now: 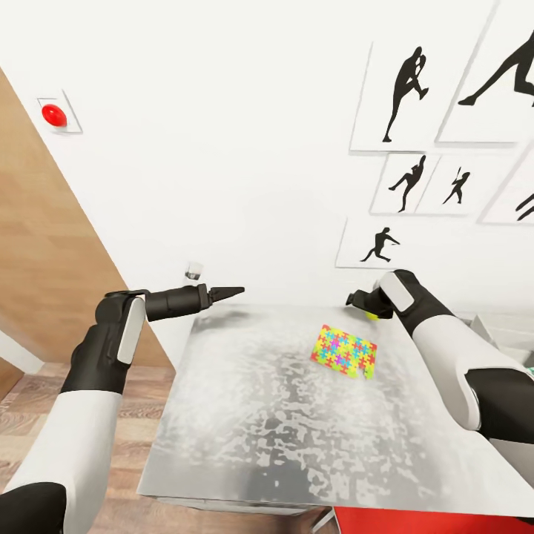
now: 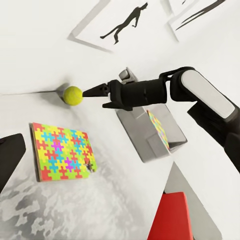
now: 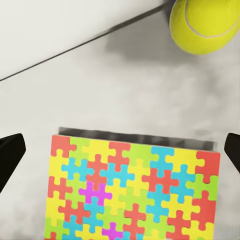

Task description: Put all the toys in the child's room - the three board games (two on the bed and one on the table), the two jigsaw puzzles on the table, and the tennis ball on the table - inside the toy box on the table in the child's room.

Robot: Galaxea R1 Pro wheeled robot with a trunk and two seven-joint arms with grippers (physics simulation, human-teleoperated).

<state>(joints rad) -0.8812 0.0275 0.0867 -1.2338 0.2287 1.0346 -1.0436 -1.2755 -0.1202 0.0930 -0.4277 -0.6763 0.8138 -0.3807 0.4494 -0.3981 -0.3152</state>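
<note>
A multicoloured jigsaw puzzle (image 1: 343, 351) lies flat on the pale table (image 1: 252, 415), towards its back right. Behind it the tennis ball (image 1: 371, 314) rests by the wall. My right gripper (image 1: 354, 300) hovers open just left of the ball and above the puzzle's far edge; its wrist view has the puzzle (image 3: 132, 190) between the spread fingers and the ball (image 3: 205, 25) beyond. My left gripper (image 1: 226, 291) is open and empty over the table's back left corner. The grey toy box (image 2: 142, 137) stands further right, with another jigsaw sheet (image 2: 160, 127) leaning inside it.
The table's back edge meets a white wall hung with silhouette pictures (image 1: 404, 96). A red button (image 1: 53, 114) is on the wall at the left, next to a wooden panel (image 1: 37, 245). A red seat (image 2: 170, 220) sits below the table's near right corner.
</note>
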